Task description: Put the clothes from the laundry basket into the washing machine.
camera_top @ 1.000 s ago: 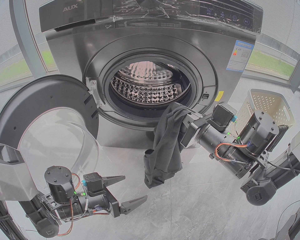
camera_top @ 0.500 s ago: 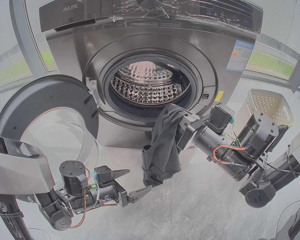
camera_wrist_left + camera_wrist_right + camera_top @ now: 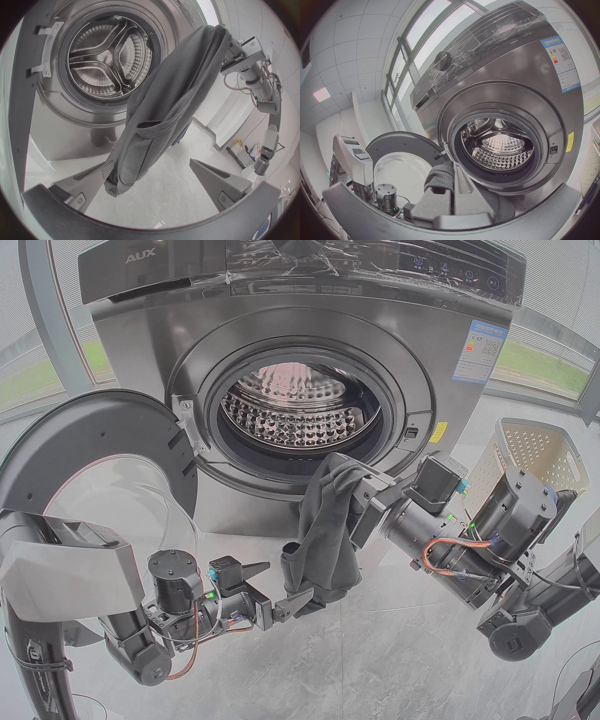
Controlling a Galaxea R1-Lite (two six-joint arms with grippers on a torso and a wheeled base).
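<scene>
Head view, with both wrist views: your right pincer was pressed together on the upper edge of a dark grey garment, holding it up in front of the washing machine, just below and to the right of the open mouth of the drum. The garment hung straight down from that grip in long folds, clear of the floor, with a pocket-like opening showing partway down in the left wrist view. None of the cloth had yet passed the rim of the drum, whose perforated steel wall was lit and bare as far as you could see. Your left pincer lay low and to the left of the garment, its fingers spread wide apart and pointing toward the cloth. The garment's lower end hung between them, close against one finger; the pictures did not settle whether it touched. The round door of the machine stood swung fully open on the left, hinged beside the drum mouth, its glass bowl facing you above your left arm. The pale perforated laundry basket stood tilted at the right of the machine, behind your right arm and well apart from the garment.
</scene>
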